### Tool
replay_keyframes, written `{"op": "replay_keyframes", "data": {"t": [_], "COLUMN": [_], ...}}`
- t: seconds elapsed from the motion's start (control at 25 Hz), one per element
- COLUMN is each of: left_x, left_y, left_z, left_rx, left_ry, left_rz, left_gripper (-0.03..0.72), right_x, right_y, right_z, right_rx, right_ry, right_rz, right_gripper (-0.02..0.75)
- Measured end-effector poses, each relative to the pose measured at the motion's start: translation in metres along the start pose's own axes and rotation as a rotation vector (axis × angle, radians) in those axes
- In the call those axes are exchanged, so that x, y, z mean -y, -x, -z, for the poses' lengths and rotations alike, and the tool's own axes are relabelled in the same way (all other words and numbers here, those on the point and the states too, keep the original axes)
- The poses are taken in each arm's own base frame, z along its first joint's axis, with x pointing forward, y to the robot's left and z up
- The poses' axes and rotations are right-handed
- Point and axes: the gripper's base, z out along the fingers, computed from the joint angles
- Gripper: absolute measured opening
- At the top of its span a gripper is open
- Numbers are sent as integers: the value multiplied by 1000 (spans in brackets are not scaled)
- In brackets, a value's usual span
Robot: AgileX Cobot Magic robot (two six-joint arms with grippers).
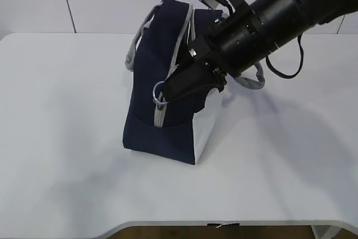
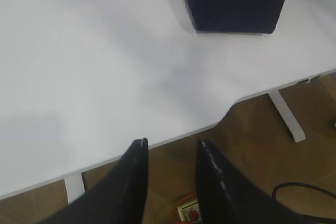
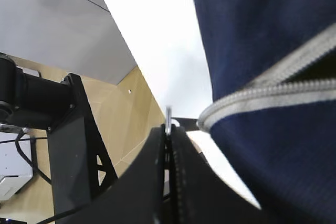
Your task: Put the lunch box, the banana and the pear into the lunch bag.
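Observation:
The navy lunch bag (image 1: 159, 118) with its white side panel stands at the middle of the white table (image 1: 61, 138), leaning a little. My right gripper (image 1: 166, 94) reaches down across the bag and is shut on the metal ring pull (image 1: 158, 90) of the grey zipper (image 1: 161, 115). In the right wrist view the jaws (image 3: 169, 129) pinch the ring pull (image 3: 168, 115) beside the zipper (image 3: 262, 94), which is parted a little at the right. My left gripper (image 2: 170, 142) hangs open over the table's front edge, holding nothing; the lunch bag (image 2: 231, 3) lies far ahead. The lunch box, banana and pear are out of view.
Grey webbing handles (image 1: 134, 48) stick out on both sides of the bag. The table's front edge has a curved notch (image 2: 231, 111), with a white leg (image 2: 286, 114) and wooden floor below. A black arm stand (image 3: 68, 145) rises left of the table.

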Motion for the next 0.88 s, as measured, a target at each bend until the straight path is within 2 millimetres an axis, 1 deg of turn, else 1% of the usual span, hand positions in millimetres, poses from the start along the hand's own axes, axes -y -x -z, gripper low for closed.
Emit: {"op": "replay_keyframes", "data": {"t": [0.12, 0.32, 0.4, 0.52, 0.6, 0.72, 0.88], "left_x": [1, 1, 0, -1, -2, -2, 0], "left_y": [11, 23, 28, 35, 39, 43, 47], "left_z": [-4, -21, -29, -42, -51, -69, -92], "left_rx": [22, -8, -22, -49, -68, -132, -188], "left_ry": [-13, -28, -29, -34, -37, -63, -132], "left_rz": [18, 59, 74, 104, 117, 108, 64], "left_gripper": [241, 248, 282, 389, 427, 447, 447], "right_x": [-4, -9, -11, -13, -13, -12, -11], "right_y": [9, 22, 27, 30, 32, 33, 33], "right_z": [6, 17, 21, 24, 26, 28, 29], "right_rx": [6, 11, 17, 17, 11, 1, -6], "right_ry": [-21, -63, -73, -87, -106, -132, -147], "right_rz": [14, 57, 75, 97, 116, 136, 144], "right_gripper": [6, 6, 6, 6, 6, 6, 6]}}
